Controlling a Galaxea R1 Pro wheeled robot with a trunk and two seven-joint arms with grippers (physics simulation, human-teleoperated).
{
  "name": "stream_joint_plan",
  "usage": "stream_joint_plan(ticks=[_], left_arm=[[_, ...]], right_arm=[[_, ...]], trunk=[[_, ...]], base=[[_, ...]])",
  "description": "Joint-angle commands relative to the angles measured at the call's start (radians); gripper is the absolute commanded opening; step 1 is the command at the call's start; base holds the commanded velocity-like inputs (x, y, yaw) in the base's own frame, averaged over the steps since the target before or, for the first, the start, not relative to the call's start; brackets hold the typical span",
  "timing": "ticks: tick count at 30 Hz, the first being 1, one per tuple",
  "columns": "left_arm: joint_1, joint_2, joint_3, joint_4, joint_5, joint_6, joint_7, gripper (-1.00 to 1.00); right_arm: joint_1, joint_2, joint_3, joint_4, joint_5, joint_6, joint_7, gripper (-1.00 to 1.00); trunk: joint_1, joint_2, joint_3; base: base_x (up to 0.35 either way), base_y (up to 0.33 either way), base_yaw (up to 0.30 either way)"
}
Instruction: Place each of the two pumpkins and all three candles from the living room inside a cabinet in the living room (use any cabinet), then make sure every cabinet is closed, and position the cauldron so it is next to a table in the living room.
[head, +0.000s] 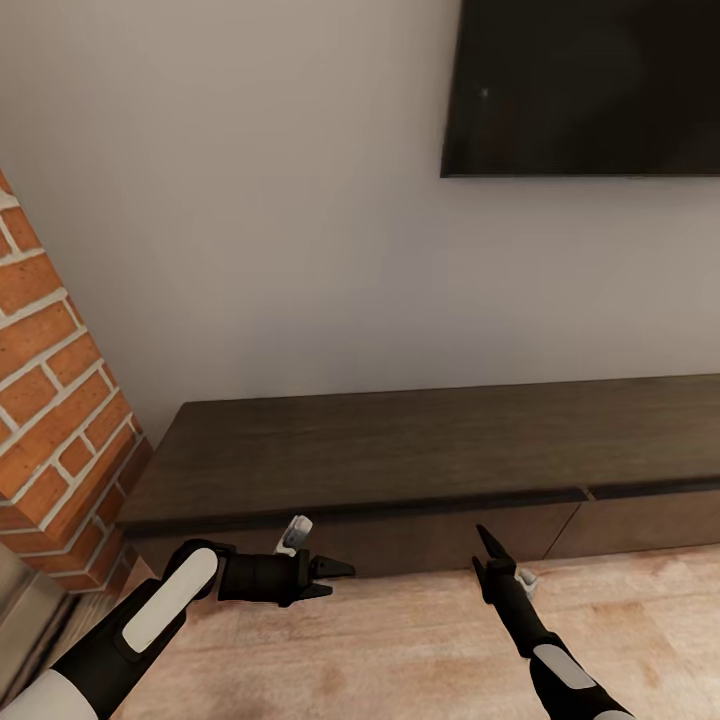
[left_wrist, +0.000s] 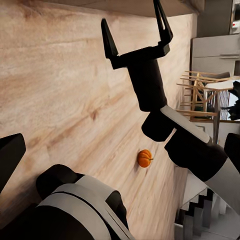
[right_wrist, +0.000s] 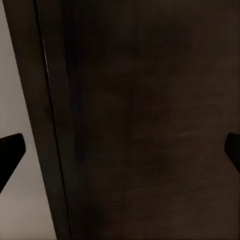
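The long dark-brown cabinet (head: 400, 450) runs along the wall, its drawer fronts flush. My right gripper (head: 486, 545) is open and points at the cabinet's front; the right wrist view has dark wood (right_wrist: 140, 125) close up between its spread fingertips (right_wrist: 10, 152). My left gripper (head: 335, 580) hangs open and empty, low in front of the cabinet's left end. In the left wrist view one small orange pumpkin (left_wrist: 144, 158) lies on the wood floor behind my open right gripper (left_wrist: 132, 25). Candles, table and cauldron are out of view.
A red brick column (head: 55, 400) stands at the left beside the cabinet's end. A dark TV (head: 585, 85) hangs on the wall above. Wooden dining chairs (left_wrist: 200, 95) and a staircase (left_wrist: 197, 220) lie beyond the plank floor (head: 400, 650).
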Motion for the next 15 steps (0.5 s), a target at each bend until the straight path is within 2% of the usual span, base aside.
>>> stream_joint_plan(ticks=[1,15], left_arm=[[-0.001,0.001,-0.001,0.000,-0.008,0.000,-0.009,1.00],[-0.001,0.001,-0.002,0.000,-0.008,0.000,-0.009,1.00]], right_arm=[[-0.001,0.000,-0.003,0.000,0.001,0.007,0.003,1.00],[-0.001,0.001,-0.004,0.000,0.014,0.005,-0.006,1.00]], trunk=[[0.000,0.000,-0.001],[0.000,0.000,-0.001]], base=[[0.087,0.048,0.000],[0.012,0.006,0.000]])
